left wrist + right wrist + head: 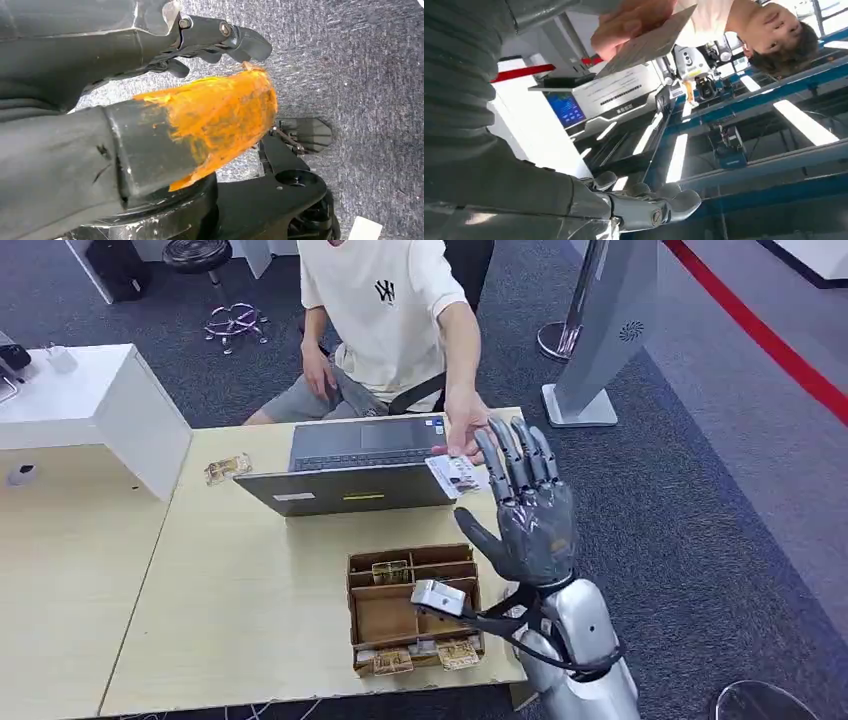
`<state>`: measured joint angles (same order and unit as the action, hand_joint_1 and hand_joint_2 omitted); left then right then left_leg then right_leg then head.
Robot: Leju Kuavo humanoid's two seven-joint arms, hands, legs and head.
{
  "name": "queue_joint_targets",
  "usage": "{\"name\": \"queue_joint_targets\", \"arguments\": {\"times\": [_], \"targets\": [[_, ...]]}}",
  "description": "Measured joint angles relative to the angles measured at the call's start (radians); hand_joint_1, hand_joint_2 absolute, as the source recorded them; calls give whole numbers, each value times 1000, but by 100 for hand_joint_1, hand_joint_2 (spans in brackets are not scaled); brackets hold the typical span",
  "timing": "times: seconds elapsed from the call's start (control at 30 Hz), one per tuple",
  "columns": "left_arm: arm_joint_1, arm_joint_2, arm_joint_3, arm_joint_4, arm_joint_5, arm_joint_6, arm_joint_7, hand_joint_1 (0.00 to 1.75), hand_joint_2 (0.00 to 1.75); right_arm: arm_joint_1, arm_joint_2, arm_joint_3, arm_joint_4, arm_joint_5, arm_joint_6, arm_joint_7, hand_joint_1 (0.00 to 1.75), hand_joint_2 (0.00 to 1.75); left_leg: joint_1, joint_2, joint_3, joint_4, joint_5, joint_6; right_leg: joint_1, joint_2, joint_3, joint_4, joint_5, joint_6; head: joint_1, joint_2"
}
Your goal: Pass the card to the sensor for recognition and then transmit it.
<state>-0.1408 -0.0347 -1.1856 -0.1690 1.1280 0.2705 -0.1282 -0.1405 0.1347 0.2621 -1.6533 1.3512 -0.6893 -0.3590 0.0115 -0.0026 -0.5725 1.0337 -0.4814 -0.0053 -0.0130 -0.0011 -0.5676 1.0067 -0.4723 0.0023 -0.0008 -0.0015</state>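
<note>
- Card [455, 476] sits between my raised right hand [527, 510] and the person's hand [466, 430], above the far right corner of the table [240, 610] and just past the laptop [355, 465].
- In the head view its near edge lies against the lower part of my index finger, while the person's fingers close on its far edge. In the right wrist view the card [651, 42] is plainly pinched in the person's hand [629, 22].
- My right hand stands upright, palm toward the person, fingers nearly straight and a little spread, thumb out to the side. I do not hold the card yet.
- My left hand [220, 37] hangs low over the grey carpet, fingers curled inward with nothing in them.
- Nearer to me on the table sits the brown cardboard organiser [412, 608], with more cards in its front slots and my small white right wrist camera held over it by a bracket on my arm.
- As I judge it, this is the pick-up, the first step of the task: the card is still in the person's hand and not yet at the sensor.
- The next move calls for closing my fingers and thumb on the card and taking it from the person, then drawing my arm back clear of the laptop lid.
</note>
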Motion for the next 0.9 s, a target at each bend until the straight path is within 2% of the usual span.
{"name": "queue_joint_targets", "arguments": {"times": [0.1,0.13,0.17,0.2,0.4,0.9], "targets": [[-1,0,-8,0,0,0,0,0,0,-8,0,-5,11,5,0,0,0,175,0,0,0,0,0,0,0,0,0,0,0,0,0,0],[-1,0,-10,0,0,0,0,0,0,-10,0,-7,14,5,0,0,23,175,0,0,0,0,0,0,0,0,0,0,0,0,0,0],[-2,0,-12,0,0,0,0,0,0,-11,0,-8,18,5,0,1,166,175,0,0,0,0,0,0,0,0,0,0,0,0,0,0],[-2,0,-12,0,0,0,0,0,0,-12,0,-8,20,12,0,10,175,175,0,0,0,0,0,0,0,0,0,0,0,0,0,0],[-2,0,-16,0,2,-1,3,0,0,-16,-2,-9,37,55,0,74,175,175,0,0,0,0,0,0,0,0,0,0,0,0,0,0],[-1,1,-32,6,20,-1,5,0,0,13,-17,-10,42,78,0,113,175,175,0,0,0,0,0,0,0,0,-1,0,0,0,0,0]]}}
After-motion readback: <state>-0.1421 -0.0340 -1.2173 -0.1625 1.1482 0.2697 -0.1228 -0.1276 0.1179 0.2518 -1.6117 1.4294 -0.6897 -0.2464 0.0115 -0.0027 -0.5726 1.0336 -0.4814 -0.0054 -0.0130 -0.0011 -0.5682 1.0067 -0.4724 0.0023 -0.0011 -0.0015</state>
